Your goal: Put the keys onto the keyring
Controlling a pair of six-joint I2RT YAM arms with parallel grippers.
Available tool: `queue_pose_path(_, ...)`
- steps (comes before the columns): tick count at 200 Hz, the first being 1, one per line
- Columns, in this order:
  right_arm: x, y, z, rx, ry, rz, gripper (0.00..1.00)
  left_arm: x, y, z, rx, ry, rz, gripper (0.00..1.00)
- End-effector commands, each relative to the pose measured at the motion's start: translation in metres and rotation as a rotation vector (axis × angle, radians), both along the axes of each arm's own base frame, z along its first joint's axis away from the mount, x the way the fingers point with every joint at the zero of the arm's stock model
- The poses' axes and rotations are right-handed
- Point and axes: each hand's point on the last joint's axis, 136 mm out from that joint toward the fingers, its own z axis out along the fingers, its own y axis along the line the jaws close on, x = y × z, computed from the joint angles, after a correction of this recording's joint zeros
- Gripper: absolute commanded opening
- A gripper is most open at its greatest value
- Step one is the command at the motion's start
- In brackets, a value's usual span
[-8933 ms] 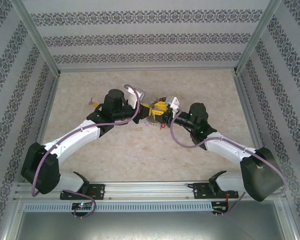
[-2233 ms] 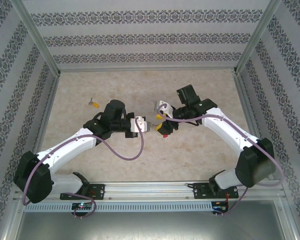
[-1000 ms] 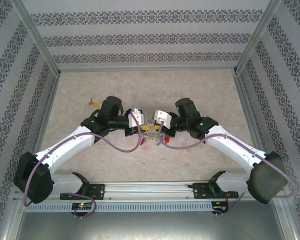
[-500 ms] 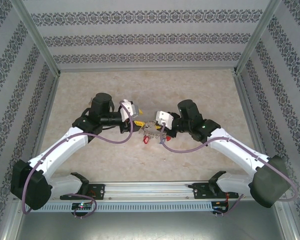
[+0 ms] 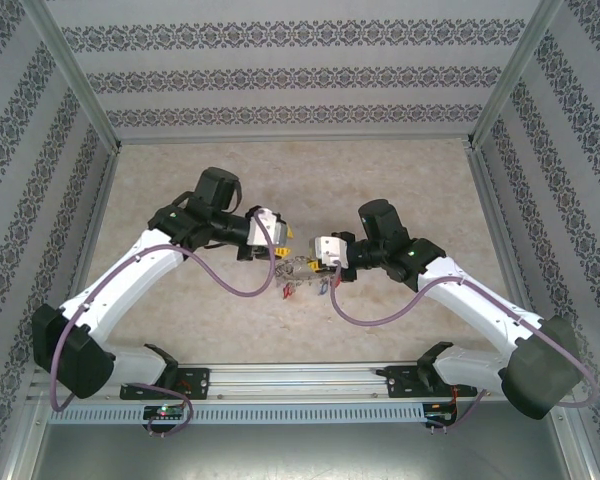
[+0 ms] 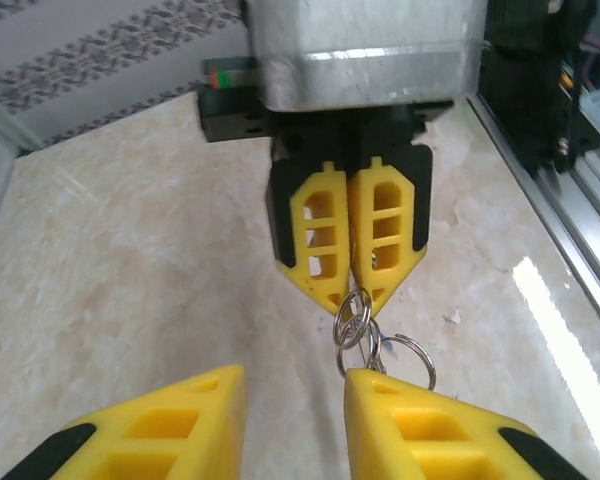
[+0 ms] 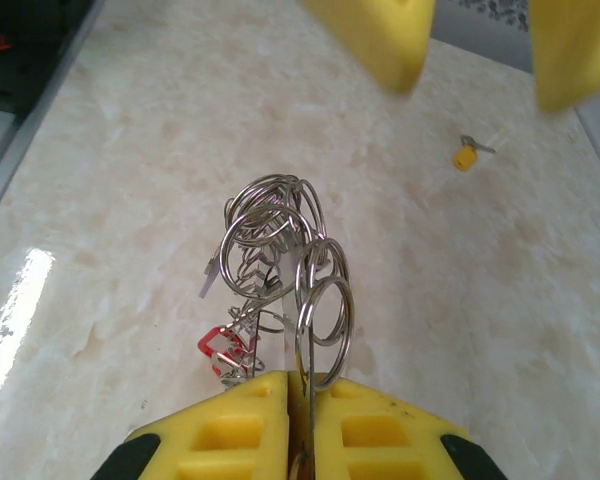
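Yellow right end effector [image 7: 300,380] pinches keyring [image 7: 298,300], left end effector [image 6: 295,405] parted.

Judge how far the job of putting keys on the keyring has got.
Done: the right hand is shut on the keyring. In hand: the left hand, open and empty, faces it. To do: a yellow-headed key lies on the table, to be fetched and threaded.

**Colours.** Keyring [image 7: 280,250]: bright silver wire loops, with a red tag [image 7: 220,345] at 7 o'clock. Key [image 7: 465,157] at 1 o'clock of the ring: silver, yellow head. Left gripper [image 6: 295,385] and right gripper [image 6: 352,295]: yellow, black-backed. Arms [image 5: 130,270]: white and black, with purple cables [image 5: 238,293]. Table [image 5: 400,170]: cream, marbled. Walls [image 5: 280,75]: pale, with dark floral bands.
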Motion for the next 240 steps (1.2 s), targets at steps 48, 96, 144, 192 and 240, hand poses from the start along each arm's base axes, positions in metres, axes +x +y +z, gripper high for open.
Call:
queue_pose_path(48,-0.028,0.009,0.034,0.078,-0.028,0.174,0.0,-0.044,-0.009,-0.027,0.085,-0.082,-0.21,0.31)
queue_pose_path(96,-0.033,0.009,0.037,0.075,-0.01,0.188,0.0,-0.038,-0.005,-0.043,0.144,-0.143,-0.184,0.25)
queue_pose_path(144,-0.036,0.011,0.035,0.047,-0.006,0.199,0.0,-0.035,-0.003,-0.04,0.162,-0.174,-0.169,0.27)
queue_pose_path(192,-0.037,0.01,0.031,0.026,-0.01,0.202,0.0,-0.038,0.015,-0.027,0.194,-0.208,-0.114,0.34)
queue_pose_path(240,-0.039,0.012,0.033,0.025,-0.007,0.218,0.0,-0.031,0.012,-0.036,0.216,-0.224,-0.122,0.29)
